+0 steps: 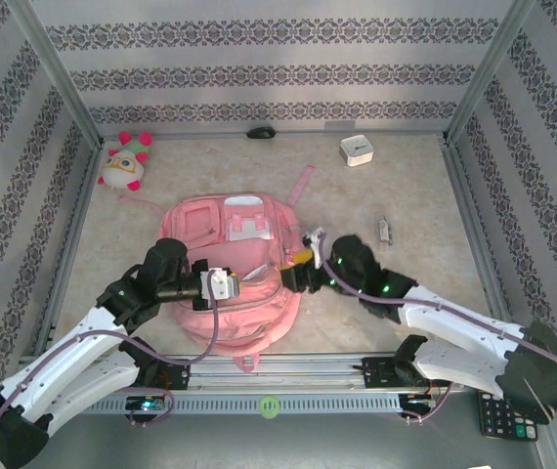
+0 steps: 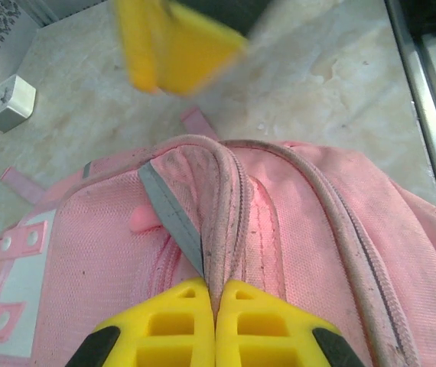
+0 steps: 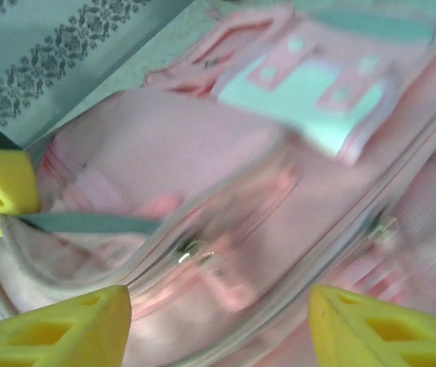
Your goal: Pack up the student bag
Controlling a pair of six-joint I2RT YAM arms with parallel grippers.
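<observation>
While it lies flat in the middle of the beige marbled table [image 1: 406, 195], the student bag [image 1: 195, 230], a large pink fabric backpack with a paler pink-and-white front pocket panel [image 1: 247, 223] and pink straps trailing from its far end, sits between the two arms with its front facing up. The cloth is a woven pink, edged with worn, greyish piping along the zip seams, and a narrow grey lining strip [image 2: 174, 218] shows where one seam is pulled up into a ridge. The left hand [image 1: 232, 283] has its yellow fingers [image 2: 174, 325] pressed together on that raised ridge of seam and fabric near the middle of the bag. The right hand [image 1: 308, 256] is at the bag's right edge, and its wrist view shows its yellow fingers [image 3: 57, 329] spread wide apart above the pink cloth with nothing between them. The pocket panel is shut with small pink tabs. The pictures do not show whether the main compartment is unzipped beneath the pinched fold, and I cannot tell what, if anything, is inside the bag or its pockets. A small white-and-pink plush toy [image 1: 125, 162] lies near the far left corner of the table, and a small white box [image 1: 357, 149] stands near the far right, both well apart from the bag.
</observation>
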